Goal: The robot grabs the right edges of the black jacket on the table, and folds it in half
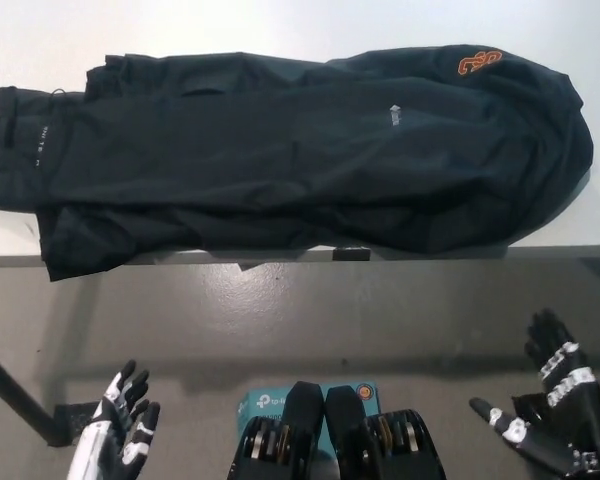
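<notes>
While the black jacket [280, 150] lies folded lengthwise across the white table [580, 225], left hand [120, 425] and right hand [550, 410] hang below its edge, fingers spread, holding nothing.

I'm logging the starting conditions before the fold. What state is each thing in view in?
black jacket: folded lengthwise into a long strip across the white table, near edge overhanging the table's front.
left hand: open, low at lower left, holding nothing.
right hand: open, low at lower right, clear of the jacket.
</notes>
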You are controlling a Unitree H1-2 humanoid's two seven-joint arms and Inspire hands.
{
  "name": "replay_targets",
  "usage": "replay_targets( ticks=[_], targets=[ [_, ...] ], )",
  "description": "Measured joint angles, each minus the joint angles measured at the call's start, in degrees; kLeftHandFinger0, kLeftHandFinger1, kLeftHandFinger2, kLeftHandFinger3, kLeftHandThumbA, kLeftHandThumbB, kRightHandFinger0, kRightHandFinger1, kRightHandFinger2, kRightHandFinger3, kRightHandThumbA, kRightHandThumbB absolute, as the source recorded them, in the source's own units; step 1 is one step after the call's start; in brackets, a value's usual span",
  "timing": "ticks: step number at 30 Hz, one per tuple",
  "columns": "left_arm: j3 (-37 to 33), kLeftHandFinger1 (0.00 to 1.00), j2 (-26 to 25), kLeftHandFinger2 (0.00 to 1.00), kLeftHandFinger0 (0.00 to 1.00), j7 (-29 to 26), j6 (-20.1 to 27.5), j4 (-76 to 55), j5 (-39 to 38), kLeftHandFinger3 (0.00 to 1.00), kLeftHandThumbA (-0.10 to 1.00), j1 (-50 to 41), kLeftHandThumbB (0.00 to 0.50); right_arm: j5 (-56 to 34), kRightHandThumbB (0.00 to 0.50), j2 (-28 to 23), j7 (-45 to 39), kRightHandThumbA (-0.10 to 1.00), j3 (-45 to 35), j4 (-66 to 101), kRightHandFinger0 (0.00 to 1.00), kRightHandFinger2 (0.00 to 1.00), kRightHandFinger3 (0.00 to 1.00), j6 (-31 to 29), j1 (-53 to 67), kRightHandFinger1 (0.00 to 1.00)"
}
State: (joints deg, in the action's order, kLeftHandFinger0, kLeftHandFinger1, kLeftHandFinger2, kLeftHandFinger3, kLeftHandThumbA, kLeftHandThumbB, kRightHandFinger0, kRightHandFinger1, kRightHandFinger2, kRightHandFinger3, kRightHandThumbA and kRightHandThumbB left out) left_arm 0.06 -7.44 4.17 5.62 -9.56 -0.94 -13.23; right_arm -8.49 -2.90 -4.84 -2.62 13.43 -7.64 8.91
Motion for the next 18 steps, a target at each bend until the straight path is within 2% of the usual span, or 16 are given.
replay_targets(
  ticks=[3, 4, 5, 8, 9, 13, 15, 18],
  targets=[
    [-0.9, 1.00, -2.1, 1.00, 1.00, 1.7, -1.4, -3.2, -1.3, 1.00, 1.00, 0.0, 0.372, -0.9, 0.213, -0.6, 0.5, 1.00, -2.4, 5.5, 1.00, 1.00, 1.00, 1.2, -0.8, 1.00],
    [-1.3, 1.00, -3.1, 1.00, 1.00, 2.5, -2.0, -4.7, -2.0, 1.00, 1.00, 0.1, 0.391, -1.4, 0.312, -1.2, 0.8, 1.00, -3.6, 7.9, 1.00, 1.00, 1.00, 1.7, -1.5, 1.00],
    [-1.5, 1.00, -3.7, 1.00, 1.00, 2.9, -2.4, -5.2, -2.4, 1.00, 1.00, 0.3, 0.392, -1.8, 0.319, -1.6, 1.2, 1.00, -4.5, 9.4, 1.00, 1.00, 1.00, 2.5, -2.3, 1.00],
    [-2.2, 1.00, -5.4, 1.00, 1.00, 4.4, -3.7, -5.1, -3.4, 1.00, 1.00, 2.0, 0.384, -2.8, 0.295, -4.2, 2.7, 1.00, -8.4, 14.1, 1.00, 1.00, 1.00, 6.6, -8.4, 1.00],
    [-2.3, 1.00, -5.6, 1.00, 1.00, 4.6, -3.9, -5.0, -3.6, 1.00, 1.00, 2.4, 0.405, -3.2, 0.304, -5.0, 3.0, 1.00, -9.2, 14.8, 1.00, 1.00, 1.00, 7.3, -9.9, 1.00],
    [-2.8, 1.00, -5.8, 1.00, 1.00, 6.1, -4.3, -4.2, -4.7, 1.00, 1.00, 4.4, 0.410, -5.3, 0.305, -8.2, 4.8, 1.00, -12.4, 16.4, 1.00, 1.00, 1.00, 12.3, -17.7, 1.00],
    [-2.8, 1.00, -5.8, 1.00, 1.00, 6.6, -4.4, -3.8, -5.0, 1.00, 1.00, 4.5, 0.414, -6.3, 0.264, -8.6, 5.2, 1.00, -12.9, 16.4, 1.00, 1.00, 1.00, 14.3, -19.2, 1.00],
    [-2.5, 1.00, -6.0, 1.00, 1.00, 7.0, -4.2, -2.5, -5.3, 1.00, 1.00, 4.6, 0.398, -8.2, 0.252, -8.7, 6.0, 1.00, -14.0, 13.9, 1.00, 1.00, 1.00, 18.0, -23.2, 1.00]
  ],
)
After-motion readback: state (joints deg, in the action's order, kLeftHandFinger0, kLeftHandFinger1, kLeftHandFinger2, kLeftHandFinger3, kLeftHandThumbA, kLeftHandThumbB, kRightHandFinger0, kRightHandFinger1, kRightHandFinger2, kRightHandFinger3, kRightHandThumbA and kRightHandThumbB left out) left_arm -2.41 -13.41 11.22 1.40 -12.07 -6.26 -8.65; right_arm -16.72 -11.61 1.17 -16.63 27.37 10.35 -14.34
